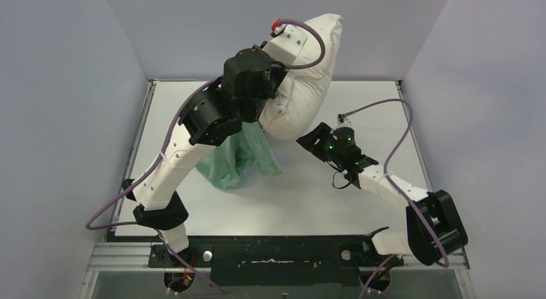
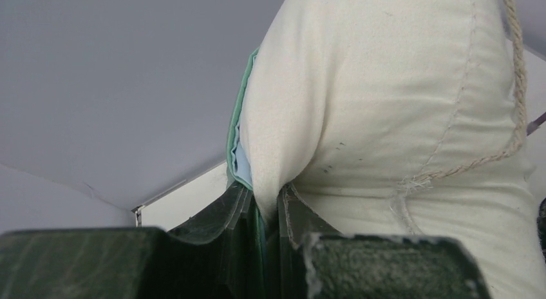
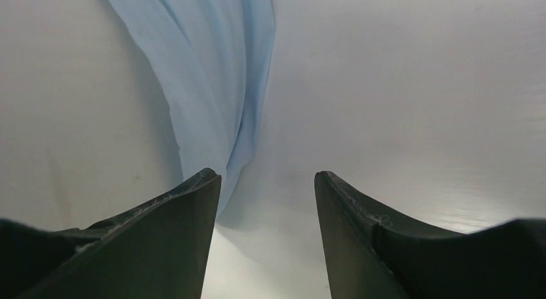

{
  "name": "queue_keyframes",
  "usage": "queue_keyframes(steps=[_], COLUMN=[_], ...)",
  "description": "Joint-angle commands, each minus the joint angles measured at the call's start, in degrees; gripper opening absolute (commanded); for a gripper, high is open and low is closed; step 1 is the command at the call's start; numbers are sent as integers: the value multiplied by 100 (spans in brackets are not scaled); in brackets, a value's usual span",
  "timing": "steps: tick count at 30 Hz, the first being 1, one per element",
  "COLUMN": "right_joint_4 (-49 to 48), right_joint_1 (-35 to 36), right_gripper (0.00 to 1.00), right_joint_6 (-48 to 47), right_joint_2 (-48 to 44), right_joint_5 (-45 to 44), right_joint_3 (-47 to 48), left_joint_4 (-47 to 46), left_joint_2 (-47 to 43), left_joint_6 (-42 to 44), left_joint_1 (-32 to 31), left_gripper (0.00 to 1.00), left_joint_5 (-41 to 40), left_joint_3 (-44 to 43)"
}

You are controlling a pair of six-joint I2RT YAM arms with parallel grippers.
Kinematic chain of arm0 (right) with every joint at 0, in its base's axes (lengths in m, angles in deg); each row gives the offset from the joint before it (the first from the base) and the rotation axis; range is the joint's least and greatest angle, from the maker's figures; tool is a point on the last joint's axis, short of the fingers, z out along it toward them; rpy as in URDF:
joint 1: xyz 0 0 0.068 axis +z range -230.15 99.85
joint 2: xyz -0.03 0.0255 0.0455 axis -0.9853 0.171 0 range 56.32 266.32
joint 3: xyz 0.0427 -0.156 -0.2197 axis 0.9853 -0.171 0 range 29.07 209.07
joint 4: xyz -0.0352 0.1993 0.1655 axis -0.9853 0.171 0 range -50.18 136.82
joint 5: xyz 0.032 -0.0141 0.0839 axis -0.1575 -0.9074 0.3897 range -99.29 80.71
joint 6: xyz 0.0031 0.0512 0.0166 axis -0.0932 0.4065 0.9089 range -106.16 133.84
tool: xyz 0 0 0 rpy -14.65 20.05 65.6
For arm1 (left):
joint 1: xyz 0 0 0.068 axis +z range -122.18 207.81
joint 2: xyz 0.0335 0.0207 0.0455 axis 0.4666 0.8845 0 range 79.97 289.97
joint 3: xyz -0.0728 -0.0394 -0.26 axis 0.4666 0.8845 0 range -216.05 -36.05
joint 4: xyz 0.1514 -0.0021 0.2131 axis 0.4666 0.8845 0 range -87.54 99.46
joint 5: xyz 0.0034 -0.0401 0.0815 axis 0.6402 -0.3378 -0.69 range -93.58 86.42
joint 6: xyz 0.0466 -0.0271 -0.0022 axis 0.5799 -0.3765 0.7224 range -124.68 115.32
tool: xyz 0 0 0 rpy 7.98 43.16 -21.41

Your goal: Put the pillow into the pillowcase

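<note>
- pillow (image 1: 309, 60) is hoisted clear of the table (image 1: 360, 202) and stands tall toward the back wall. Its lower bulge sits behind the left arm; can't tell if it touches down.
- pillowcase (image 1: 239, 158) hangs crumpled below the left wrist, teal face out, with its lowest folds on the table. Nearly all of the pillow shows outside it, so I judge insertion has barely begun.
- left gripper (image 2: 273, 212) is clenched. It pinches a fold of pillow, and the teal and light-blue pillowcase edge is caught alongside that fold on one side.
- right gripper (image 3: 267, 202) is released, jaws spread with nothing between them. It sits low over the table, with light-blue pillowcase cloth just ahead of one finger.
- Pillow handling, as a guess: soft, bulky, and light for its size. It squashes under the fingers and sags around the pinch, so a grip on a plump fold may creep. A corner or seam looks like the firmer hold.
- Pillowcase handling, as a guess: thin, limp, with a shiny face that is probably slippery. The mouth collapses shut by itself.
- Best hold for the right side: one layer of the opening's hem, across from the left pinch, to spread the mouth.
- Risk: nipping both layers together would close the opening.
</note>
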Motion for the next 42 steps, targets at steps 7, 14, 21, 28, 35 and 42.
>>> queue_keyframes(steps=[7,14,21,28,35,42], right_joint_4=[-2146,-2883,-2828,-2227,341,210], right_joint_1=[1296,1348,1518,1503,1461,1555], right_gripper=[63,60,57,0,0,0], right_joint_6=[607,815,817,216,-1680,-1546], right_joint_2=[1134,1973,2641,2112,-47,-275], right_joint_5=[-1004,-719,-673,-714,-1373,-1047], right_joint_3=[326,623,1069,1192,2006,2039], left_joint_4=[-518,-572,-788,-938,-771,-1090], left_joint_2=[-196,-294,-534,-755,-1516,-1958], left_joint_6=[-10,-15,-210,-73,-819,-954], left_joint_1=[18,-29,-37,166,1235,1399], left_gripper=[0,0,0,0,0,0], left_joint_5=[-250,-302,-265,-466,176,547], left_joint_3=[101,235,838,1463,2434,3124])
